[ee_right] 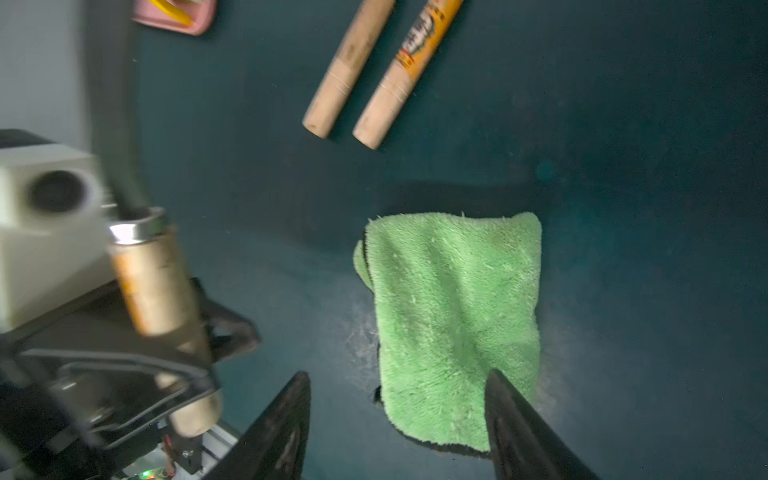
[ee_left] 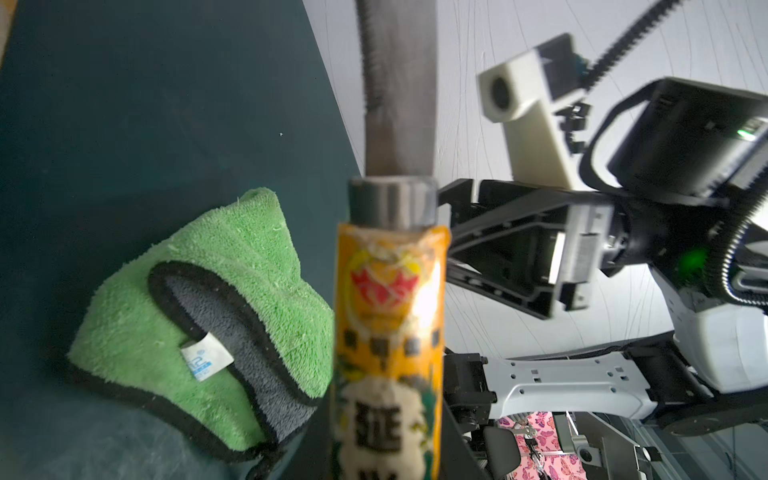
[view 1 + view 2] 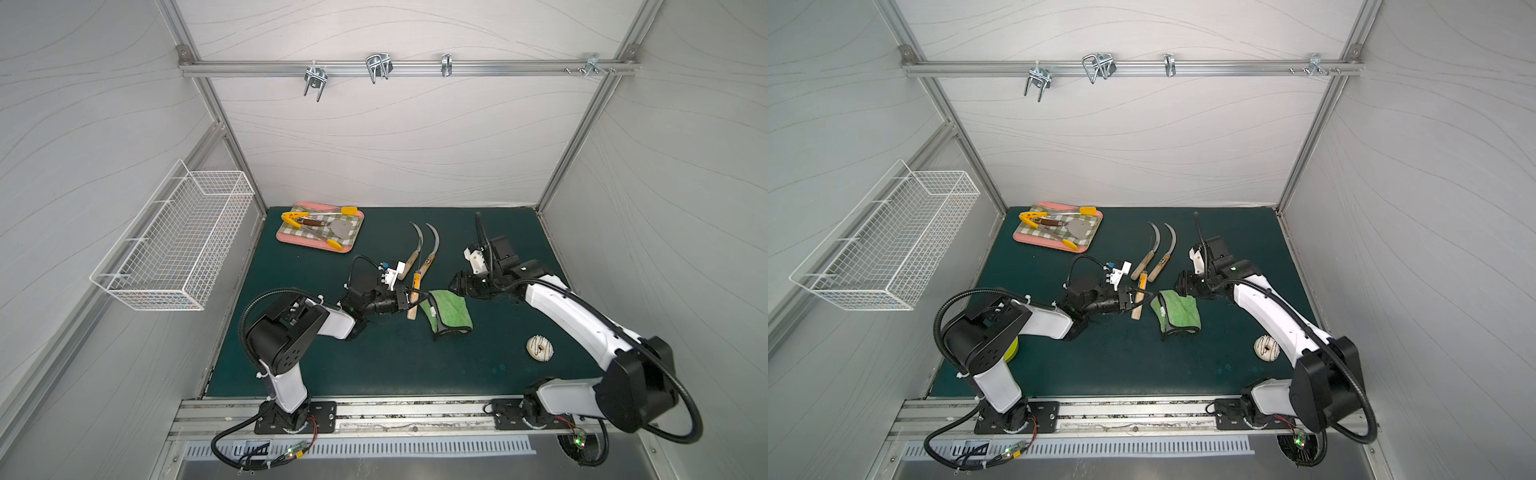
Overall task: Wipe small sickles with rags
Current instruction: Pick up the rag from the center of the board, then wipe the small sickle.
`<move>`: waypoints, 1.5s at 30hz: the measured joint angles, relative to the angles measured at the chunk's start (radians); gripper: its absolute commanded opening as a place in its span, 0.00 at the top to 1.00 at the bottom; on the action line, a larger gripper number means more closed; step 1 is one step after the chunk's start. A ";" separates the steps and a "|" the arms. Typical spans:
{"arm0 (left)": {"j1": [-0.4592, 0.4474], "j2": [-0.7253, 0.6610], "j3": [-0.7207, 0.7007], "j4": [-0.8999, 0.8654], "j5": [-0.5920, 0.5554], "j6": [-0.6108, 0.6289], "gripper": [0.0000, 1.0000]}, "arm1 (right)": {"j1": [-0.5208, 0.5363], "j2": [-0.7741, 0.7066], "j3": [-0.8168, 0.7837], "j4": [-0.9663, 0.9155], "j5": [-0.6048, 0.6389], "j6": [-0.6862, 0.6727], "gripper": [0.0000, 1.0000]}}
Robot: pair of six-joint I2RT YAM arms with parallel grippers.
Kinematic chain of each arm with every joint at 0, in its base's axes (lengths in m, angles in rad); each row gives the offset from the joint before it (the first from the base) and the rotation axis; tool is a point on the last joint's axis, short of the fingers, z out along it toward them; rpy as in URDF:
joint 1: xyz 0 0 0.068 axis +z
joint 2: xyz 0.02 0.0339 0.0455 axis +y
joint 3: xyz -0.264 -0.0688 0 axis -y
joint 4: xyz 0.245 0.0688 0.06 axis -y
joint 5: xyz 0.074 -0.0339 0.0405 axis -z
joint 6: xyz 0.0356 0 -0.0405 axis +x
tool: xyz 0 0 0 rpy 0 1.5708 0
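held sickle [image 3: 414, 286]: handle pinched tight in the left gripper [image 3: 404, 300], near the middle of the mat [image 3: 374, 361]. The orange label faces the left wrist cam, pretty blurry. Can't tell if the butt end touches the mat.
rag [image 3: 451, 311]: folded, green side up, lying on the mat just right of the held sickle. Dark edging and a little white tag [image 2: 205, 357] show on the left wrist cam.
right gripper [image 1: 397, 376]: jaws spread wide, nothing in them, sitting at the rag's far right corner. One finger [image 1: 519, 419] overlaps the rag's edge on its own cam, no idea if it's actually touching.
two other sickles [image 3: 419, 253]: flat on the mat side by side just behind the held one, blades curving toward the back wall.
tray [image 3: 282, 239]: pink, back left corner, with yellow-tipped tongs [image 3: 299, 220] and a spatula [image 3: 338, 227] on it.
donut [image 3: 540, 348]: near the right arm, well apart from the rag.
wire basket [image 3: 174, 245]: white, hanging on the left wall.
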 measured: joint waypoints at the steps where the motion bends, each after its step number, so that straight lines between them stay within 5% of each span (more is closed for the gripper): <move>1: 0.002 -0.010 -0.011 0.001 -0.001 0.003 1.00 | 0.003 0.031 -0.001 -0.003 0.004 -0.005 0.33; 15: 0.034 -0.027 -0.119 0.048 -0.011 0.000 1.00 | 0.144 0.364 0.035 0.000 0.100 -0.019 0.26; 17: 0.038 -0.027 -0.122 0.055 -0.010 -0.001 1.00 | 0.153 0.385 0.057 -0.008 0.120 -0.017 0.36; 21: 0.045 -0.027 -0.123 0.080 -0.007 -0.007 1.00 | 0.155 0.409 0.075 -0.007 0.140 -0.008 0.72; 24: 0.046 -0.026 -0.127 0.102 -0.002 -0.019 1.00 | 0.152 0.414 0.076 0.013 0.122 -0.006 0.83; 30: 0.050 -0.003 -0.134 0.165 0.010 -0.060 1.00 | 0.068 0.341 0.003 0.088 0.012 -0.004 0.89; 38: 0.018 0.010 -0.129 0.211 0.034 -0.109 1.00 | -0.235 0.085 -0.033 0.200 -0.243 0.046 0.90; 45: -0.061 0.007 -0.097 0.218 0.039 -0.130 1.00 | -0.298 0.195 0.110 0.320 -0.399 0.140 0.90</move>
